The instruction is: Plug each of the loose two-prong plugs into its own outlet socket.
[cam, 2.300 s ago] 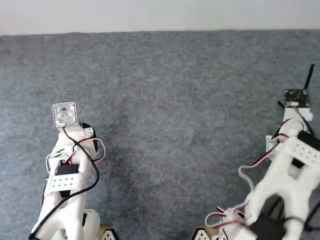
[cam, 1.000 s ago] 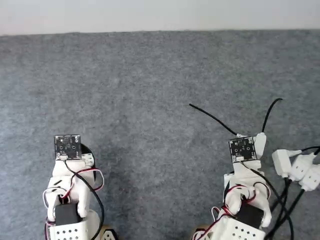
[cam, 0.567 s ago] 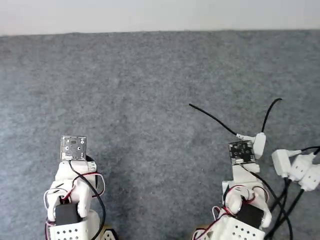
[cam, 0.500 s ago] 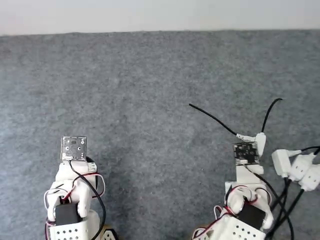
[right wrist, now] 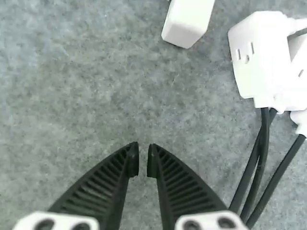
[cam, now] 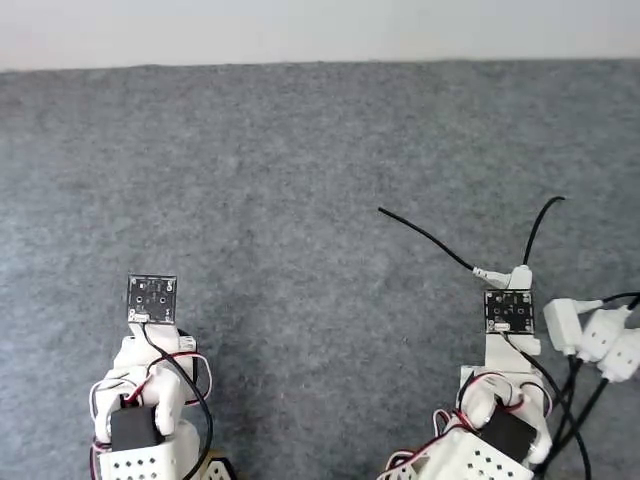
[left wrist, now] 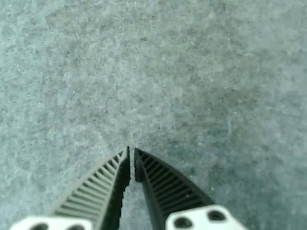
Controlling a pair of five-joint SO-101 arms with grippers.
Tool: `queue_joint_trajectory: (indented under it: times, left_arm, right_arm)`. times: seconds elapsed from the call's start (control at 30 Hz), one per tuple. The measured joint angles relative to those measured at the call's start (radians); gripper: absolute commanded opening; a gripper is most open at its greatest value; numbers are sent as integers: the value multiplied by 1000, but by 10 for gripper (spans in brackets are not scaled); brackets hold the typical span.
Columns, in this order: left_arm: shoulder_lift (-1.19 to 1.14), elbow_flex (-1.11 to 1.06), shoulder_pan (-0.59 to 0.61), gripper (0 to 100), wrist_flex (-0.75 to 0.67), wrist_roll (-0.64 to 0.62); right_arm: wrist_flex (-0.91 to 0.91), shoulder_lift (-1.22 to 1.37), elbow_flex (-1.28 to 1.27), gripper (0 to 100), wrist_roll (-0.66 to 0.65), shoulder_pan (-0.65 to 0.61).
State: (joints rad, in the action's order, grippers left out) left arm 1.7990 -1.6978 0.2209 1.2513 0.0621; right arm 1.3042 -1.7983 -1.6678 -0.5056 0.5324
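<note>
Grey felt (cam: 300, 150) covers the whole table. Two white arms sit at its near edge, well apart: the left arm (cam: 140, 410) over bare felt, the right arm (cam: 500, 420) next to the task's things.

White sockets (cam: 590, 335) lie in a cluster at the right edge of the high view, just beside the right arm. In the right wrist view one socket (right wrist: 261, 52) shows its slotted face. Black cords (cam: 572, 400) run from the cluster toward the near edge.

Two white plugs lie on the felt just beyond the right arm's tip, near the sockets but apart from them and plugged into none. A thin black lead (cam: 425, 238) runs from each out across the felt.

The left gripper (left wrist: 132, 160) hangs over bare felt, its black ribbed jaws all but touching at the tips, with nothing between them. The right gripper (right wrist: 142, 160) has its jaws drawn together to a thin slit and holds nothing. The plugs lie ahead of it, untouched.
</note>
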Motion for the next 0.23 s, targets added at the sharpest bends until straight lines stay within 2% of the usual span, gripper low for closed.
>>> queue_joint_trajectory:
  times: [0.23]
  left_arm:
    - [0, 0, 0, 14, 0, 0]
  right_arm:
    - [0, 0, 0, 32, 0, 0]
